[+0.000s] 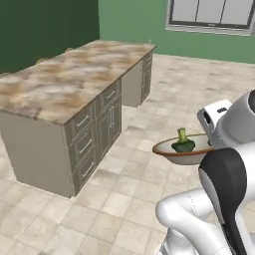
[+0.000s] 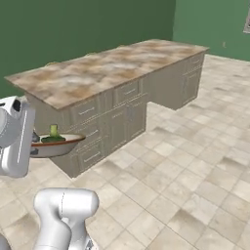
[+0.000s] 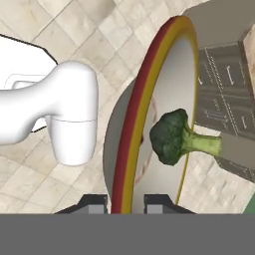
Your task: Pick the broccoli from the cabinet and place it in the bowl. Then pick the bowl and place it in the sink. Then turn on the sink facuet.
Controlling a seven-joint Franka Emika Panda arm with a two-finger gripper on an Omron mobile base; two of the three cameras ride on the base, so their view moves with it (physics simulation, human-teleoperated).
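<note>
My gripper (image 3: 124, 201) is shut on the near rim of the bowl (image 3: 142, 104), one finger on each side of its red-brown edge. In the hand view the bowl appears edge-on. The broccoli (image 3: 172, 137) lies inside it, its pale stalk pointing away from the rim. From the base cameras the bowl (image 1: 180, 155) (image 2: 54, 146) hangs level in the air above the tiled floor, in front of my white hand. The broccoli (image 1: 183, 143) (image 2: 52, 137) rests in its middle. The cabinet, the sink and the sink facuet are out of view.
A long kitchen island (image 1: 64, 84) (image 2: 112, 68) with a marbled brown top and grey drawer fronts stands just beyond the bowl. Open tiled floor (image 2: 195, 171) stretches to the right of it. A window (image 1: 209, 15) sits in the green far wall.
</note>
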